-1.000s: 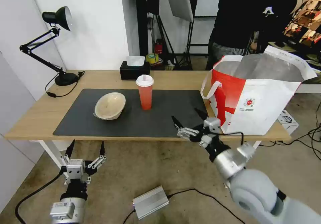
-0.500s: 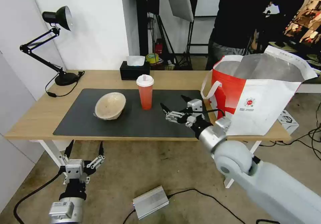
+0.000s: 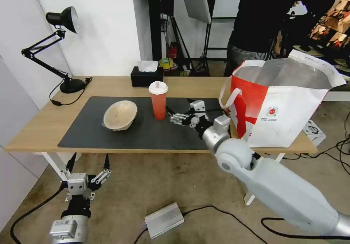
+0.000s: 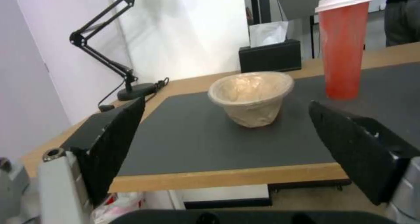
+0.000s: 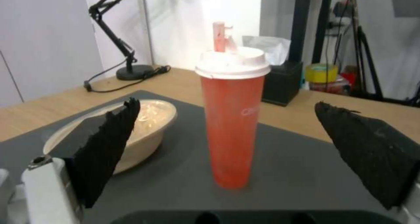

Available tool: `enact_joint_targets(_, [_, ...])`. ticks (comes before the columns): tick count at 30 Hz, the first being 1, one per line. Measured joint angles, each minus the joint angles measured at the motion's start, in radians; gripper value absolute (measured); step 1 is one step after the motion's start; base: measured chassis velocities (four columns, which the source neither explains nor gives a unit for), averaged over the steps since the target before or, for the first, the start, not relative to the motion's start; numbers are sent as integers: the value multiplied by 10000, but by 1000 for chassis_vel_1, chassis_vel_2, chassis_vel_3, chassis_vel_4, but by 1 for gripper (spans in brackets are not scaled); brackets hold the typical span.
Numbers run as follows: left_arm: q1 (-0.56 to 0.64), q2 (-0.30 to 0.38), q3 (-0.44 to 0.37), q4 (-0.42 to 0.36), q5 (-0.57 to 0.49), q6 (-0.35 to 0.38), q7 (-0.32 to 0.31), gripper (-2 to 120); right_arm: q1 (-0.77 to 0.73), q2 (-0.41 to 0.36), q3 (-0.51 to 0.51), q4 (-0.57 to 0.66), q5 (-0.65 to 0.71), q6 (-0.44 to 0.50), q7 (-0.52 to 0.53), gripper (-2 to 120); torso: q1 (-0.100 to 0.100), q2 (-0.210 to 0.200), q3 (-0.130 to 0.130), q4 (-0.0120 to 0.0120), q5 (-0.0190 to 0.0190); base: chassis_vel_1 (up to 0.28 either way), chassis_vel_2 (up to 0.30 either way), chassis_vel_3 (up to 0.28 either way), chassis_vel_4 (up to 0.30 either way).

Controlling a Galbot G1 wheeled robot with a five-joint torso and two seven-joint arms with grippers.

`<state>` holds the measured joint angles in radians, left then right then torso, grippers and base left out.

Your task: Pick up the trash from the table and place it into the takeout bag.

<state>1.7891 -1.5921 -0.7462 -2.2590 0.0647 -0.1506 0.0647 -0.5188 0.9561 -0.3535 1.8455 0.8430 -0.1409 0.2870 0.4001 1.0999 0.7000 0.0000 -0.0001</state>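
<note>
Orange-red drink cup [image 3: 158, 100], white lid, upright.

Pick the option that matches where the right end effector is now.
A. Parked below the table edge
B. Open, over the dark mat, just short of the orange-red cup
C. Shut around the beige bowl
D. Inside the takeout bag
B: the right end effector hovers open above the dark grey mat, facing the orange-red drink cup with a gap between; the right wrist view shows the cup centred between the spread fingers, untouched.
</note>
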Motion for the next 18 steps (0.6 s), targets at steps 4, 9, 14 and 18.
enact_joint_targets(4, [-31, 4, -112, 27, -121, 0, -1, 100, 240, 302, -369, -239, 149, -59, 60, 100, 0, 1, 0, 0, 0, 0, 0, 0, 0])
enact_joint_targets(9, [-56, 11, -128, 60, -146, 0, 1, 100, 315, 418, -597, -292, 177, -106, 108, 100, -1, 1, -1, 0, 0, 0, 0, 0, 0])
enact_joint_targets(14, [-67, 15, -131, 76, -153, 0, 3, 100, 501, 564, -843, -571, 197, -109, 143, 100, -2, 1, 0, 0, 1, 0, 0, 0, 0])
enact_joint_targets(18, [-74, 12, -146, 79, -156, 0, 4, 100, 608, 732, -989, -790, 209, -110, 163, 100, -2, 1, 0, 0, 1, 0, 0, 0, 0])
